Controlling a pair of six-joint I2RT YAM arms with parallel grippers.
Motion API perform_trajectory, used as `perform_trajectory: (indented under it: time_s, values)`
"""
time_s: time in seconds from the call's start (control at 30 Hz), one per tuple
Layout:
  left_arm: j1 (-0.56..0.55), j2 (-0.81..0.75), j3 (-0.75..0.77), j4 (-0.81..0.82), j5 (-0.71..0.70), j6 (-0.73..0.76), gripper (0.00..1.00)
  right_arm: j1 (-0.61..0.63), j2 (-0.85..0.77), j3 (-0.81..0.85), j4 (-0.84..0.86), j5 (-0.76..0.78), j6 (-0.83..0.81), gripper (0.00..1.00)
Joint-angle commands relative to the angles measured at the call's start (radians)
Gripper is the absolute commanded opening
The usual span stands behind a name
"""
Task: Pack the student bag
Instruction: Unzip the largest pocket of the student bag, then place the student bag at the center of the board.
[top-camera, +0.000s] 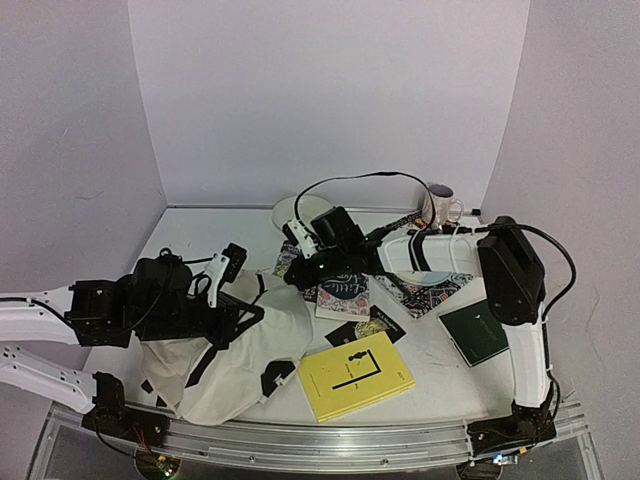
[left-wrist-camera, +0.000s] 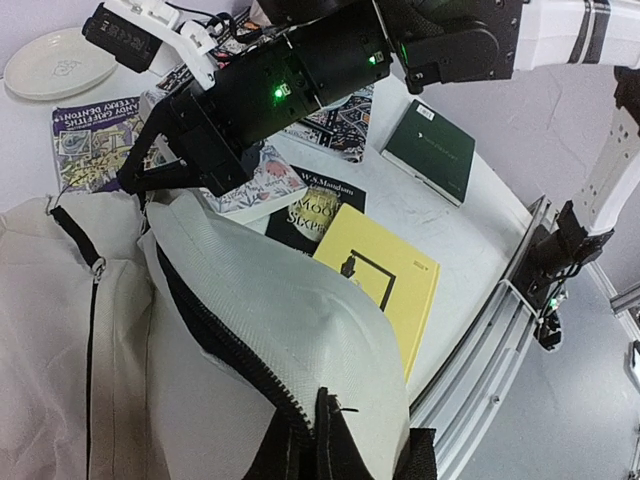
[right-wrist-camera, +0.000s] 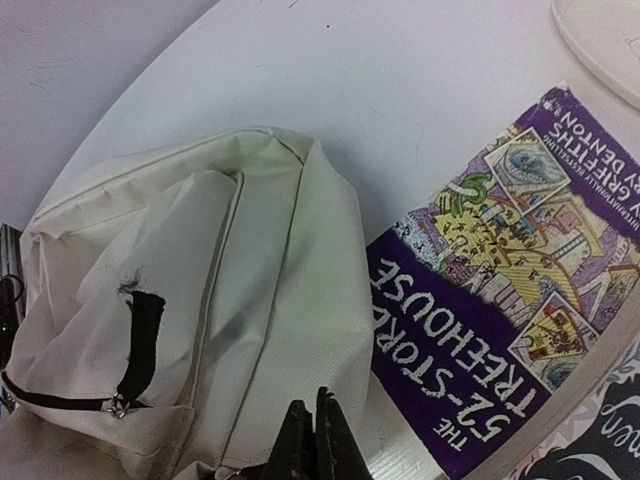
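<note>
left jaws clamp bag zipper lip, probably to hold the mouth open for loading; right jaws clenched at far rim, grip unclear. books wait on table.

Cream student bag slumped flat (zipper open).

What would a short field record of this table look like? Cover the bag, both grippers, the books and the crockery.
bag: cream student bag, lying at the left, zip edge lifted
left gripper: shut on the bag's zip edge
right gripper: shut, tips at the bag; grip unclear
books: yellow book, green book, purple book
crockery: plate and mug, far side
</note>
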Motion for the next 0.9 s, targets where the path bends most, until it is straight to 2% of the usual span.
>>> perform_trajectory:
  time_s: [0.0,0.13,0.23,0.27,0.37,0.53,0.73,0.87]
  values:
    - [-0.034,-0.101,0.021,0.102,0.092,0.033,0.00,-0.102,0.061,0.049,-0.017,0.114,0.027,0.00]
    - [-0.033,-0.075,0.010,0.101,0.021,0.026,0.00,-0.100,0.038,0.075,-0.015,0.011,0.023,0.00]
    - [-0.033,0.004,0.018,0.102,-0.060,0.013,0.00,-0.101,-0.007,0.079,-0.001,-0.058,0.023,0.01]
    - [-0.034,0.036,0.026,0.102,-0.094,0.009,0.00,-0.101,-0.029,0.077,0.003,-0.074,0.022,0.03]
    - [-0.033,0.169,0.080,0.100,-0.183,-0.003,0.00,-0.101,-0.094,0.057,0.007,-0.089,0.012,0.22]
    - [-0.030,0.395,0.242,0.048,-0.297,-0.050,0.00,-0.101,-0.239,-0.038,0.008,-0.030,-0.007,0.38]
    - [-0.011,0.560,0.387,0.035,-0.395,-0.104,0.02,-0.101,-0.415,-0.219,0.024,0.031,0.004,0.50]
    - [0.002,0.634,0.453,0.034,-0.385,-0.127,0.15,-0.100,-0.513,-0.374,0.066,0.040,0.037,0.55]
